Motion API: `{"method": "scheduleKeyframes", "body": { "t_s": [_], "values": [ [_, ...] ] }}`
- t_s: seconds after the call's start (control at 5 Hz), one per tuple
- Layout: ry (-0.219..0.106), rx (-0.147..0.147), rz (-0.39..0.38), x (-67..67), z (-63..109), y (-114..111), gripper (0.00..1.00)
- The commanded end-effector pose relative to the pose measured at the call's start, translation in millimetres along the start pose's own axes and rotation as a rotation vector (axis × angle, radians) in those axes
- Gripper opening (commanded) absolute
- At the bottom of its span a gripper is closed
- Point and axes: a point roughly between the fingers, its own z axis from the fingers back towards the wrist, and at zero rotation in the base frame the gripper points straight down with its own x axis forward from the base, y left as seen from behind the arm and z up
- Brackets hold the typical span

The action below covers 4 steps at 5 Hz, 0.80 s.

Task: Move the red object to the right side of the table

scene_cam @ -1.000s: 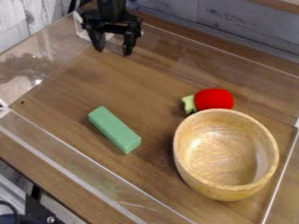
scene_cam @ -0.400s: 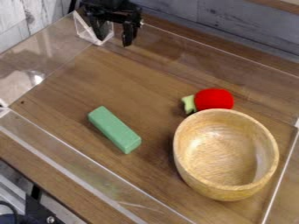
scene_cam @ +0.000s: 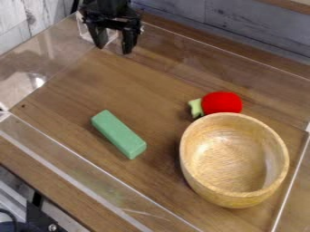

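The red object (scene_cam: pixel 220 102), a small rounded red toy fruit with a pale green tip on its left, lies on the brown wood-grain table (scene_cam: pixel 158 91) toward the right, touching the far rim of a wooden bowl. My black gripper (scene_cam: pixel 112 39) hangs over the table's far left corner, well away from the fruit. Its fingers point down and stand open with nothing between them.
A round wooden bowl (scene_cam: pixel 234 159) sits at the front right. A green rectangular block (scene_cam: pixel 119 133) lies left of the bowl. Low clear plastic walls (scene_cam: pixel 36 54) border the tabletop on all sides.
The gripper has shifted slightly toward the far left corner and stays open. The fruit, block and bowl have not moved.
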Motion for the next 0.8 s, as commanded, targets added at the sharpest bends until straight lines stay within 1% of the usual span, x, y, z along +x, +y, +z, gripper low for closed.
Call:
{"method": "scheduleKeyframes", "body": {
  "t_s": [0.0,0.2,0.4,0.6],
  "values": [
    [-0.071,0.005,0.049,6.7,35.8,-9.8,1.0],
    [-0.081,-0.011,0.034,7.8,45.7,-12.6,1.0],
    [-0.093,-0.02,0.012,9.5,51.3,-15.7,1.0],
    [-0.108,-0.015,0.018,7.5,59.4,-22.4,1.0]
  ]
}}
